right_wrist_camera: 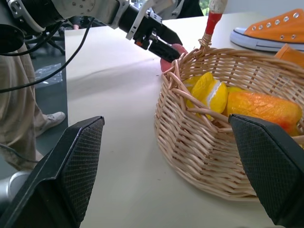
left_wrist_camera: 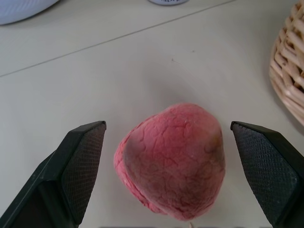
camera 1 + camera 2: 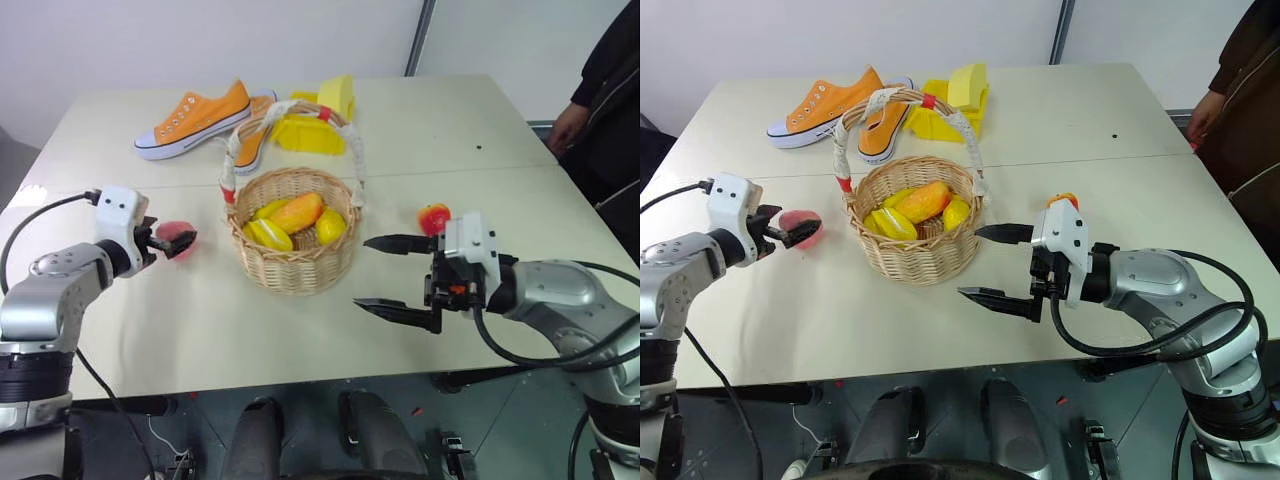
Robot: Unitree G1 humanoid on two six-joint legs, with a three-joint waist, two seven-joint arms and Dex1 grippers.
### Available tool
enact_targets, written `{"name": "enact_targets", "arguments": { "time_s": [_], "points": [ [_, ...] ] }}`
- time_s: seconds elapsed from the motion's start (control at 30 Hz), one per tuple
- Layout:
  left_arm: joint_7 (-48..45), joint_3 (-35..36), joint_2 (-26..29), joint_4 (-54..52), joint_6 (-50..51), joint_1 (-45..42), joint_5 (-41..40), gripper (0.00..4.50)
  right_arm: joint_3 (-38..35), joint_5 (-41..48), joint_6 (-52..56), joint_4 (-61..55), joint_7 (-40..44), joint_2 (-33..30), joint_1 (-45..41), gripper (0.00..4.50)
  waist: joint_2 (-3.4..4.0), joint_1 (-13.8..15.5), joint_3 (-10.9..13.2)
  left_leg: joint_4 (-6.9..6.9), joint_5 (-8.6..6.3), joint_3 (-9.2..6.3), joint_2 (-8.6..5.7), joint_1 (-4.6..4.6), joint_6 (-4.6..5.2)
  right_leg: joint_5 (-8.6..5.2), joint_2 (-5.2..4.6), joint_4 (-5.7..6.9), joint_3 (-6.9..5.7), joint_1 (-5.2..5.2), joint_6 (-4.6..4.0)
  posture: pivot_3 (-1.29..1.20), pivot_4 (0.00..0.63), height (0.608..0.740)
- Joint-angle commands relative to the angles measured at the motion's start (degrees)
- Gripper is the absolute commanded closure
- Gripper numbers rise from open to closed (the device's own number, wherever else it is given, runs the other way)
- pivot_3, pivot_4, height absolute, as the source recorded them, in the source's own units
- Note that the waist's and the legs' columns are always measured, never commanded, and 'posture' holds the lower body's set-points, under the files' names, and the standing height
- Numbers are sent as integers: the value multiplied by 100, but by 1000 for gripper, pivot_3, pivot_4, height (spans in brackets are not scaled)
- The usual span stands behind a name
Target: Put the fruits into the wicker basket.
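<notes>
I'm watching left gripper (image 3: 180, 243), jaws standing wide, straddling round pink-red toy peach (image 2: 172, 160) lying on cream table (image 3: 480, 130), left of round tan wicker basket (image 3: 297, 262). Fingers (image 2: 80, 167) flanking peach either side, not touching; peach sitting squarely between them. I'm judging closing as next move.

Right gripper (image 3: 395, 277) also spread wide, empty, pointing left at basket's right side. Red toy fruit with yellow-green top (image 3: 434, 217) lying just beyond it, farther right. Yellow and orange fruits (image 3: 296, 212) already lying inside basket.
</notes>
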Motion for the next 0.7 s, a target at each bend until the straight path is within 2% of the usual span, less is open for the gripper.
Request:
{"name": "enact_targets", "arguments": {
  "time_s": [0.03, 0.07, 0.17, 0.23, 0.3, 0.4, 0.53, 0.63, 0.7],
  "points": [
    [-35, -38, 27, 14, 81, -113, 119, 523, 30, -86, -191, -42, -18, 93, -85, 0, 0, 1, 0, 1, 0, 0, 0, 0, 0, 0, 0, 0, 0, 0, -1, 0, 150, 740],
    [-22, -46, 24, 32, 77, -109, 147, 772, 43, -101, -202, -27, -32, 103, -109, 0, 0, 1, 0, 2, 0, 0, -1, 0, 0, -1, -2, 0, 0, 1, -2, 0, 150, 740],
    [-10, 13, 39, 52, 64, -65, 205, 2175, 63, -137, -202, 5, -86, 126, -202, 0, -1, -1, -1, 2, 0, 1, -1, 0, 0, 2, -2, 0, 0, 1, 3, 0, 150, 740],
    [13, 127, 91, 0, 65, 35, 234, 2731, 51, -140, -184, 13, -127, 135, -251, 0, -1, -7, -1, 2, 0, 1, -1, 0, 0, 3, -2, 1, 1, 1, 5, 0, 150, 740],
    [-108, 517, 186, -219, -161, 342, 150, 2800, 0, -158, -183, 26, -155, 96, -281, 0, -1, -24, -1, 0, 0, 1, 0, 2, 0, 3, -1, 2, 1, 1, 5, 0, 150, 740],
    [-878, 1504, 239, -1151, -451, 1082, -556, 2800, -203, -190, -210, 194, -153, -17, -298, 0, -3, -43, 0, -5, 0, 6, 7, -1, 0, 3, -1, 2, 2, -10, 5, 0, 150, 740],
    [-1585, 2248, 362, -2224, 464, 1519, -2171, 2800, -404, -337, -311, 563, -17, -215, -332, 0, -7, 69, 1, -2, 0, 5, 5, -7, 0, -7, -9, 0, -2, -11, -12, 0, 150, 740],
    [-1608, 2035, 384, -3010, 768, 1306, -3077, 2800, -618, -262, -292, 916, 52, -282, -478, 0, -6, 149, 1, 10, 0, 11, 0, -4, -1, -7, -19, -3, 0, -2, -15, 0, 150, 740],
    [-1106, 1598, 175, -3129, 789, 777, -3120, 2800, -661, -310, -315, 1050, 96, -328, -512, 0, -5, 176, 1, 17, 1, 15, -8, -2, -2, -6, -32, -5, 0, 6, -16, 0, 150, 740]
  ]
}}
